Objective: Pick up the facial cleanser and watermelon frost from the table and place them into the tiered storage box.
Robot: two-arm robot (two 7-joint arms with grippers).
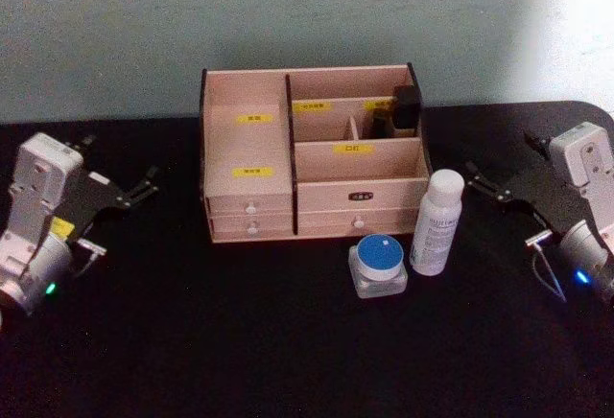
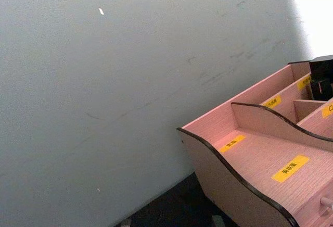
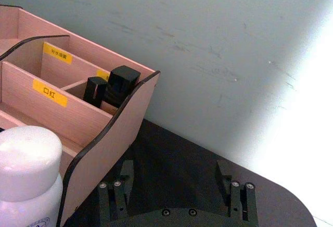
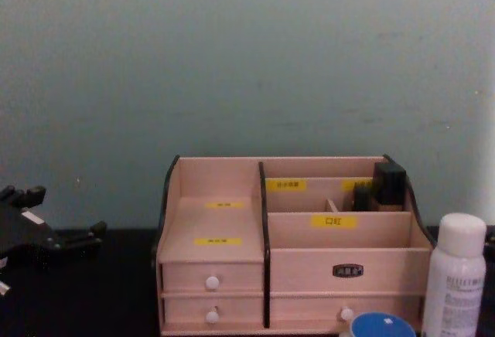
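Tiered storage box [image 1: 384,164] stands at the tabletop's [image 1: 240,341] rear edge; before its right half, a jar [image 1: 378,265] sits just left of a bottle [image 1: 436,221].

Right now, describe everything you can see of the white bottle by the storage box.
The white bottle is a tall, plastic-looking cylinder with a rounded white cap and small dark print. It stands upright on the black table off the tiered storage box's front right corner, a blue-lidded jar close at its left; contact with either is unclear. The open left gripper and right gripper sit far off at the table's sides.
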